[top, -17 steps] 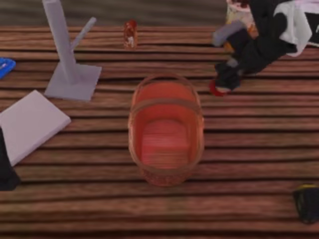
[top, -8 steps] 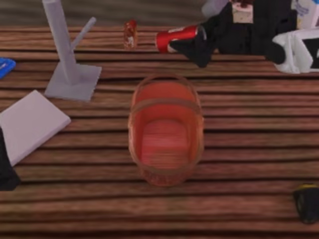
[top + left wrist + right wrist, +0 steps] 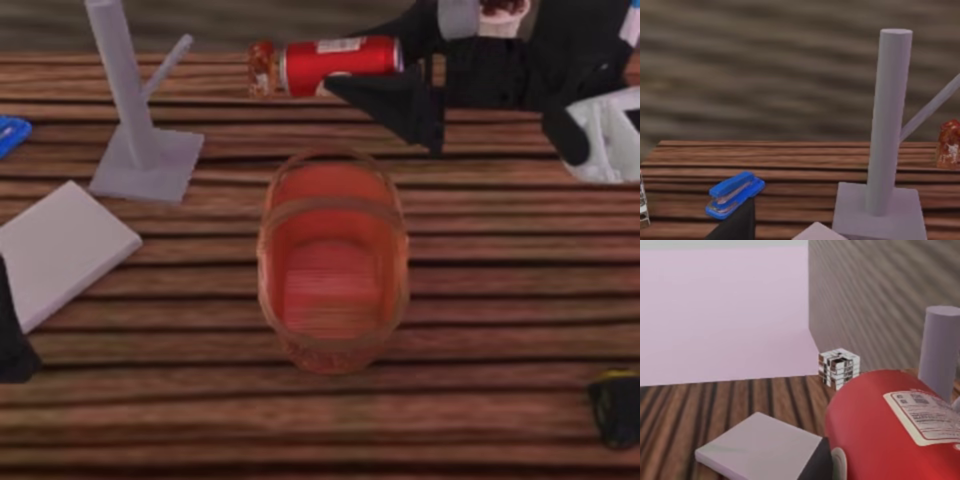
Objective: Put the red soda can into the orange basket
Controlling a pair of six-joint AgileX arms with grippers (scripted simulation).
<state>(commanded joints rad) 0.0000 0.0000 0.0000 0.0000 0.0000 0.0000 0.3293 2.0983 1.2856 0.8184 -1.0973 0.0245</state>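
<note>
Right tool (image 3: 385, 85): closed on the red soda can (image 3: 340, 64), held lying sideways above the far edge of the counter (image 3: 500, 300); dark fingers (image 3: 400, 100) clasped the can's right end.
Red soda can: aloft in the right tool, silver end toward the top view's left, pale label uppermost; beyond the orange basket (image 3: 333, 262), not over it.
Orange basket: standing open at mid-counter, arched handle (image 3: 333, 208) across its middle, nothing visible inside.
Step in hand: carry, as judged; the can was gripped and raised, the drop not yet made.
Next move: would call for bringing the can toward the near side until over the basket mouth, clear of the handle, then lowering and opening the tool.
Risk: a sideways can might catch the handle or rim.
Left tool (image 3: 735, 225): parked at the counter's left edge; whether its fingers were apart or together could not be told.
Top view only: basket, can-to-basket relation; in wrist views too: a reddish-brown bottle (image 3: 262, 68) just left of the can, a grey stand (image 3: 135, 130), a white slab (image 3: 60, 250).
Right wrist view only: the can's label (image 3: 927, 415) at close range, a patterned cube (image 3: 839, 368) beyond; the basket absent.
Left wrist view: a blue stapler (image 3: 735, 194) near the stand; neither can nor basket shown.
</note>
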